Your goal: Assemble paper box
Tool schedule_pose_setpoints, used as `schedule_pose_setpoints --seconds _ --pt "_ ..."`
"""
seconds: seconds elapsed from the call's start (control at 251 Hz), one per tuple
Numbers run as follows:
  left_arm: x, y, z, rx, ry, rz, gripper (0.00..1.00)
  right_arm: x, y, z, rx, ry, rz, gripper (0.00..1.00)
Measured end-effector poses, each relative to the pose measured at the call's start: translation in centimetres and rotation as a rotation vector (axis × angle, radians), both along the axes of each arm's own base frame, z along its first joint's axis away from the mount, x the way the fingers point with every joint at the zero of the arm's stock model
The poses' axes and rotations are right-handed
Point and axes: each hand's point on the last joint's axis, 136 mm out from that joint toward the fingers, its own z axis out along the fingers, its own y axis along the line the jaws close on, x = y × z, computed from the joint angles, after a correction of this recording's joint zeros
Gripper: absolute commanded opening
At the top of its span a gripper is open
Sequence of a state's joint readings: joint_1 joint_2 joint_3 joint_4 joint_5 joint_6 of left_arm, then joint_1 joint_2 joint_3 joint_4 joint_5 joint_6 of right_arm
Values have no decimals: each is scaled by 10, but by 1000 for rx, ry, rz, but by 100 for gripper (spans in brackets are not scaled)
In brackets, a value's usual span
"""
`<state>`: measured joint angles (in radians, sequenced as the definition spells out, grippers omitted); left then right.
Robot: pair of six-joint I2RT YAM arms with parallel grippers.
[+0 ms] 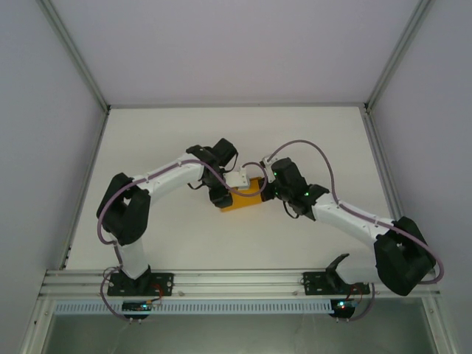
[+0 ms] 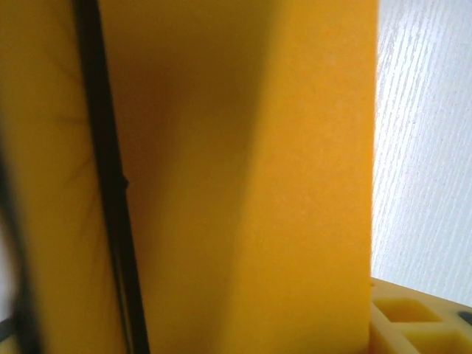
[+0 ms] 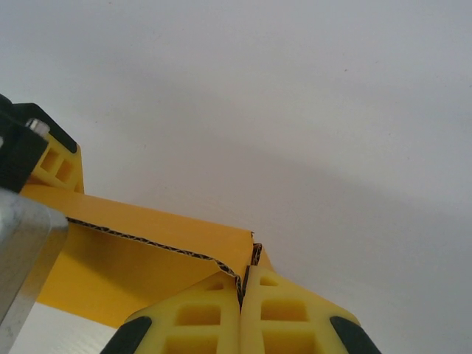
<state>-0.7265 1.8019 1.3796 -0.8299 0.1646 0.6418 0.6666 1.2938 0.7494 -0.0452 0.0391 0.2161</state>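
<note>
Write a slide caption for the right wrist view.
Right end effector pinching the corrugated edge of the orange-yellow paper box.

White matte table [image 1: 221,243]; the left wrist view shows a faint streaky grain on it. Plain pale walls [image 1: 236,44] box it in on three sides, with aluminium posts [image 1: 77,55] at the rear corners. At the near edge, an aluminium extrusion rail [image 1: 236,280] spans the full width, with a slotted white strip [image 1: 236,306] just below.
</note>
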Motion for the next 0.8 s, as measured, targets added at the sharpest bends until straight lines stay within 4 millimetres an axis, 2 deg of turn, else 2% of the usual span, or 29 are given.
schedule_pose_setpoints --seconds 0.152,0.176,0.188,0.435,0.635,0.726,0.802 --pt "3 -3 6 -24 -21 13 84 0 0 0 -17 -13 -15 0" --pt "4 -4 8 -32 -28 11 98 0 0 -1 -21 -15 -17 0" --pt "4 -5 9 -37 -29 17 100 0 0 -1 -24 -17 -19 0" --pt "2 -1 34 -121 -114 65 100 -4 2 0 -47 -18 -44 0" --pt "8 27 60 -190 -246 286 100 -2 3 0 -57 16 -85 0" --pt "7 42 73 -243 -278 418 95 0 4 1 -60 35 -99 0" --pt "5 48 82 -292 -291 496 78 1 4 0 -62 49 -110 0"
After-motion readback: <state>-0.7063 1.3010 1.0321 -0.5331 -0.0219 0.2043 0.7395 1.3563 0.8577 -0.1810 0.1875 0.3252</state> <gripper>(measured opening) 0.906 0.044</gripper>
